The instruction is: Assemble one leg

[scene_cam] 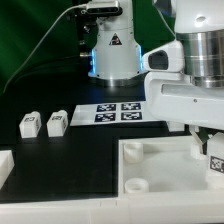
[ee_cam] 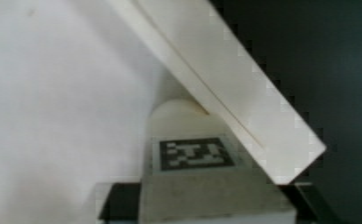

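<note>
My gripper [scene_cam: 209, 148] hangs over the right part of the large white panel [scene_cam: 150, 172], which has round corner sockets. It is shut on a small white leg [scene_cam: 216, 162] with a black-and-white tag. In the wrist view the leg [ee_cam: 196, 150] sits between the two dark fingers [ee_cam: 121, 202], with my gripper [ee_cam: 204, 203] closed on its sides. The panel's raised rim [ee_cam: 231, 80] runs diagonally just past the leg, and the flat face of the panel [ee_cam: 53, 100] lies beside it. Whether the leg touches the panel cannot be told. Two more legs [scene_cam: 28, 123] [scene_cam: 56, 122] lie on the black table at the exterior view's left.
The marker board [scene_cam: 118, 112] lies behind the panel, in front of the robot base [scene_cam: 112, 50]. Another white part [scene_cam: 5, 165] lies at the exterior view's left edge. The arm's white body [scene_cam: 190, 90] fills the right side.
</note>
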`<action>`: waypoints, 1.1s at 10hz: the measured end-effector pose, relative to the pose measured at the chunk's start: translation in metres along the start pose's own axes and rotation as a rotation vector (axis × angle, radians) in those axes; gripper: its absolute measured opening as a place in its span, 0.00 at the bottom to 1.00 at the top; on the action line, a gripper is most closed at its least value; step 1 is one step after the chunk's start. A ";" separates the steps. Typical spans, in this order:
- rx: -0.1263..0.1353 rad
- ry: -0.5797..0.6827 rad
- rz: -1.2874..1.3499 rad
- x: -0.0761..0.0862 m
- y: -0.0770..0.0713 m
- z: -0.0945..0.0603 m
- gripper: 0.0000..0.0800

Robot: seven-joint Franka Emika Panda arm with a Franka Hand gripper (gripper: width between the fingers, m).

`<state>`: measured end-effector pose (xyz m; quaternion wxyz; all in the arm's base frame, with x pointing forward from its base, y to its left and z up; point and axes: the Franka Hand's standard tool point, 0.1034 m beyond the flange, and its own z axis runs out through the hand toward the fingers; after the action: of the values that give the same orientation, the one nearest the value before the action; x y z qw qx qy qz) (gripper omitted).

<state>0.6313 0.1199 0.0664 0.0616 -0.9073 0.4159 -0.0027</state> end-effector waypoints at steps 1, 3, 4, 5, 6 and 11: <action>0.007 -0.008 0.133 0.001 0.000 0.000 0.37; 0.020 -0.031 0.431 0.002 0.001 0.000 0.37; 0.034 -0.060 0.623 0.002 0.001 0.000 0.37; 0.044 -0.089 0.793 0.002 0.000 0.000 0.37; 0.049 -0.109 0.905 0.001 0.001 0.001 0.37; 0.046 -0.086 1.190 0.006 0.002 -0.001 0.38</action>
<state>0.6338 0.1145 0.0674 0.0891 -0.5161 0.8497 0.0602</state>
